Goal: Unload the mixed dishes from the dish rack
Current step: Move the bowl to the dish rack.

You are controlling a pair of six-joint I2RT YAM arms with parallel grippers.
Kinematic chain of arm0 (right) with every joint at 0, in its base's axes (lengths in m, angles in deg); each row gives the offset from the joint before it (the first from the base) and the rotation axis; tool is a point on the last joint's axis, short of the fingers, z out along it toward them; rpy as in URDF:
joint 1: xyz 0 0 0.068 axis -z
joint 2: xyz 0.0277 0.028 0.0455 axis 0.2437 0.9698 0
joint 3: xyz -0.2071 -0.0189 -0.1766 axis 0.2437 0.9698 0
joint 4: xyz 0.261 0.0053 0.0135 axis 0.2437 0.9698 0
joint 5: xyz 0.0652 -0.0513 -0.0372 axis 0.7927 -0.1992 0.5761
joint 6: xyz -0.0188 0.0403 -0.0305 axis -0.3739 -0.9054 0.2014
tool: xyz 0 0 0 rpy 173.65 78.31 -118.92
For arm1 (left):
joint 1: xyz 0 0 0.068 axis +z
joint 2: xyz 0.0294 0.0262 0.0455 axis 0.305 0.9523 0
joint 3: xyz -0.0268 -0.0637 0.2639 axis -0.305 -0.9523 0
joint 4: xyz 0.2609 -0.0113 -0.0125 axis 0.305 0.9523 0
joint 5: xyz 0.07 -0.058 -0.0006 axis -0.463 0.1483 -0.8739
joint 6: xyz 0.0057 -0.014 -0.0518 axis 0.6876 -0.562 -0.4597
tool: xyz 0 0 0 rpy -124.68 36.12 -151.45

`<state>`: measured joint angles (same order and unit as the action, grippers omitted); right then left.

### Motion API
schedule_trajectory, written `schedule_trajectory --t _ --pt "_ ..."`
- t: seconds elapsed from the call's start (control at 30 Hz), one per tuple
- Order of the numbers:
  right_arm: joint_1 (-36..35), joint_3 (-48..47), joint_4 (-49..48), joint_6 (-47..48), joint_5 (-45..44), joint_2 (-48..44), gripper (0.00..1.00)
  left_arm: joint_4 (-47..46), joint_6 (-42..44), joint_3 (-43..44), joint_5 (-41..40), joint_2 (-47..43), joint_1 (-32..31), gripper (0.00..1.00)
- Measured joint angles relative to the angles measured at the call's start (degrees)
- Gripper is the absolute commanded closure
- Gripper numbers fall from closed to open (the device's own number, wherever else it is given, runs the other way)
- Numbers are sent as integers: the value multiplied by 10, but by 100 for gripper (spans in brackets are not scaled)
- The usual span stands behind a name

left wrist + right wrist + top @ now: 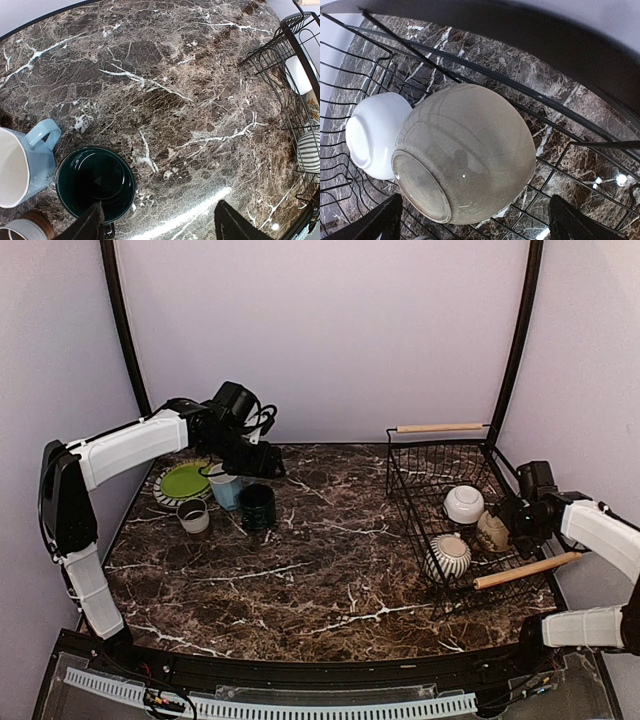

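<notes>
The dish rack (430, 455) stands at the right. It holds a white bowl (463, 503), a beige-grey bowl (491, 532) and a striped grey bowl (447, 555), all turned bottom-up or on their sides. My right gripper (475, 206) is open, its fingers either side of the beige-grey bowl (470, 150), with the white bowl (375, 135) beside it. At the left stand a lime-green plate (185, 480), a light blue mug (25, 165), a dark green mug (95, 182) and a small grey cup (20, 231). My left gripper (159, 212) is open and empty just above and beside the dark green mug.
The lime-green plate lies on a striped white plate at the back left corner. The rack's wooden handles are at its far side (438, 427) and near side (525, 570). The rack's wires (530, 95) run close around my right gripper. Purple walls enclose the marble table (330, 570).
</notes>
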<state>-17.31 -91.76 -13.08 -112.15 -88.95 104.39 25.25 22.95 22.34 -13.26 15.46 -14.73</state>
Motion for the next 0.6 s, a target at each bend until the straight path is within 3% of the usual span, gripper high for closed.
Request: schedule_trajectory --t 0.23,0.6 --pt "9 36 -39 -19 3 -3 1 0 0 0 0 0 0 25" --pt "13 101 -176 -5 11 -26 1 0 0 -1 0 0 0 25"
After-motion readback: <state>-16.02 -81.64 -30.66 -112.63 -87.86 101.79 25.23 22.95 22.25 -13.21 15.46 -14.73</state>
